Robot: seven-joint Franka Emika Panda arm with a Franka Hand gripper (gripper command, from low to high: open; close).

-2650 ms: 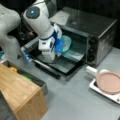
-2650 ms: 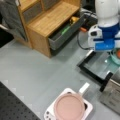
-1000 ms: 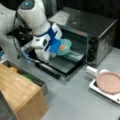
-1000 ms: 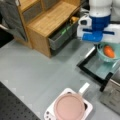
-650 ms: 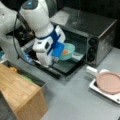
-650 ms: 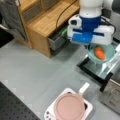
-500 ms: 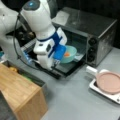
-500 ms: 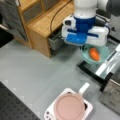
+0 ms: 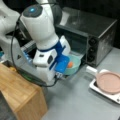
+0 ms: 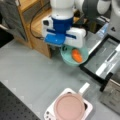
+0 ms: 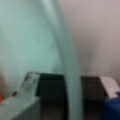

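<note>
Pink pan (image 10: 69, 108) on its white hot plate nearest in a front view. Beyond it, teal bowl (image 10: 67, 58) with an orange piece (image 10: 77, 55) inside, rim pinched by the gripper (image 10: 64, 47), lifted over the grey table (image 10: 27, 70) just beside the open oven door (image 10: 105, 60). Farther back, wooden shelf (image 10: 37, 22). Toaster oven (image 9: 100, 32) behind the bowl.

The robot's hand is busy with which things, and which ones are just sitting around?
Busy with:
- the hand, at the bowl's rim
- round pale green bowl, carried clear of the oven door
- small orange food piece inside the bowl

Just sitting around:
- black toaster oven, door open
- pink round pan on a white hot plate
- wooden shelf unit
</note>
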